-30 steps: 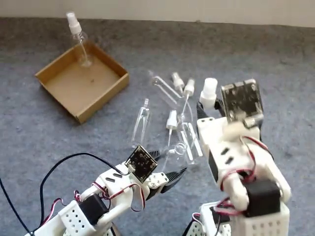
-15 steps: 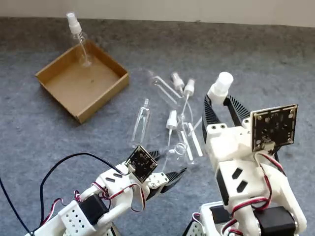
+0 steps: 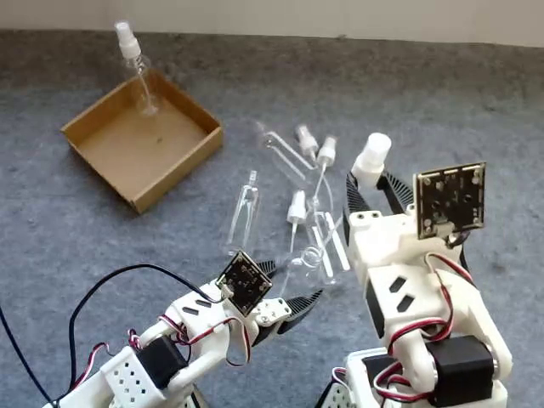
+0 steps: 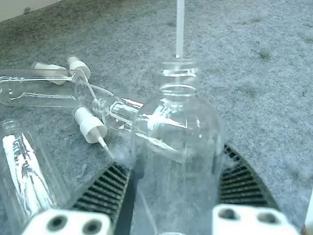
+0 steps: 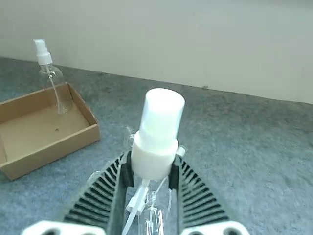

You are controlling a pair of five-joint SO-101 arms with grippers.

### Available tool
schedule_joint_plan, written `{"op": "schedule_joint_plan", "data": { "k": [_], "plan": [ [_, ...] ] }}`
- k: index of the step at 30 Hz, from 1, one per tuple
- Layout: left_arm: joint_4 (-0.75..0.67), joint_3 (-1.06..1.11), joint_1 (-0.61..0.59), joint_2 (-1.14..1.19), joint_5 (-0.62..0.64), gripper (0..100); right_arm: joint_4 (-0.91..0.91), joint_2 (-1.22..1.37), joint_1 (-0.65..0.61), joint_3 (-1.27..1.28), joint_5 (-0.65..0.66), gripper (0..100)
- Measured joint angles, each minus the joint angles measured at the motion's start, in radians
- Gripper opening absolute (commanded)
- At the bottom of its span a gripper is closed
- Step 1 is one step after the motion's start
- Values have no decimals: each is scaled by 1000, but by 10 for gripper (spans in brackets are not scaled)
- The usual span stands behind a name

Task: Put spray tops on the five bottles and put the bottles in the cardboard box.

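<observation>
Right pincer (image 5: pixel 150 164) clenched on spray top (image 5: pixel 159 127); it slid a bit toward 7 o'clock | left pincer (image 4: pixel 173 161) keeps gripping the bottle (image 4: pixel 178 142) | tube (image 4: pixel 179 29) hangs over the neck (image 4: pixel 178 73); capping likely next

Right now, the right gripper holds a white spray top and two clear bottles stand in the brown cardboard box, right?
Not quite. Just one clear plastic bottle stands in the brown cardboard box, as the high view shows. The right gripper does hold a white plastic spray top.
</observation>
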Motion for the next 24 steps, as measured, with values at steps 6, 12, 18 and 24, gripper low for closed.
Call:
{"op": "schedule_joint_plan", "data": {
  "k": [6,12,18,24],
  "plan": [
    [0,0,0,0,0,50,0,2,0,9,0,6],
    [0,0,0,0,0,50,0,0,-57,9,0,6],
    [0,0,0,0,0,50,0,6,-97,-8,0,6],
    [0,0,0,0,0,50,0,-8,-97,-71,0,6]
  ]
}}
